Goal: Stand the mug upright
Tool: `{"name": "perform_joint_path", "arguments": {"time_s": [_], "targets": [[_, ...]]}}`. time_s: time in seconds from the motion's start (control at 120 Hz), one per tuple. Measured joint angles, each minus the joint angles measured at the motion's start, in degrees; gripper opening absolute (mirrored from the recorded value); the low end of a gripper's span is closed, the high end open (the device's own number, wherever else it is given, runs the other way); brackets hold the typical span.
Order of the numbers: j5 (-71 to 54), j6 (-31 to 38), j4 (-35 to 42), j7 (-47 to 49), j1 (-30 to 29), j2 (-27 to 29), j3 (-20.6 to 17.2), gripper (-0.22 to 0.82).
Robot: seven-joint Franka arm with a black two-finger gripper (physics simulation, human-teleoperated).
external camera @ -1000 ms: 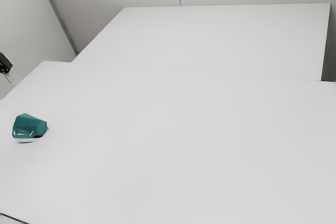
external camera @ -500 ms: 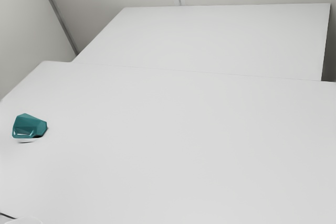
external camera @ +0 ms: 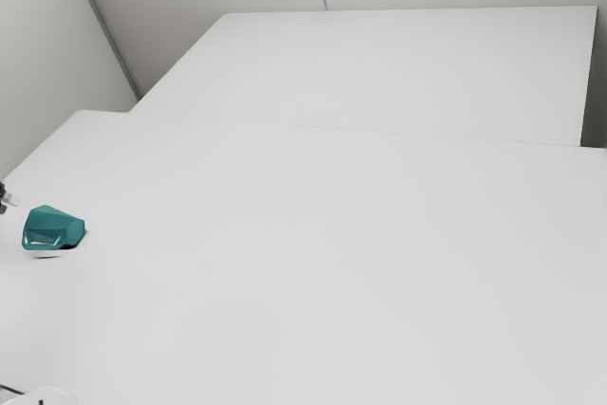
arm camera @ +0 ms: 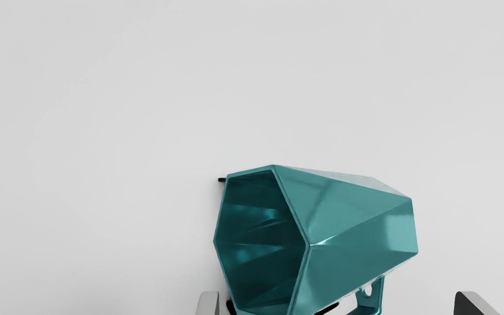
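Brought the wide-open tool (external camera: 9, 199) back in at the exterior view's left edge, leaving the side-lying mug (external camera: 54, 228) near, toward four o'clock there.

From over here I see that my end effector (external camera: 9, 199) has come down along the exterior view's left edge since a second ago, now near the mug (external camera: 54, 229), while a rounded white part (external camera: 40, 396) has come into that view's bottom left corner.
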State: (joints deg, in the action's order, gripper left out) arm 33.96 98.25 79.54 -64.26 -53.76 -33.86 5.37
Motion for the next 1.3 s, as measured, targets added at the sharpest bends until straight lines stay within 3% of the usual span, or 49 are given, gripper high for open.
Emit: {"name": "perform_joint_path", "arguments": {"time_s": [1.117,1.3], "targets": [[3.8,0.4,4.3,-10.5,0.4,-3.8,-3.9,0.58],[3.9,0.2,4.6,-10.7,0.4,-3.6,-4.1,0.42]]}}
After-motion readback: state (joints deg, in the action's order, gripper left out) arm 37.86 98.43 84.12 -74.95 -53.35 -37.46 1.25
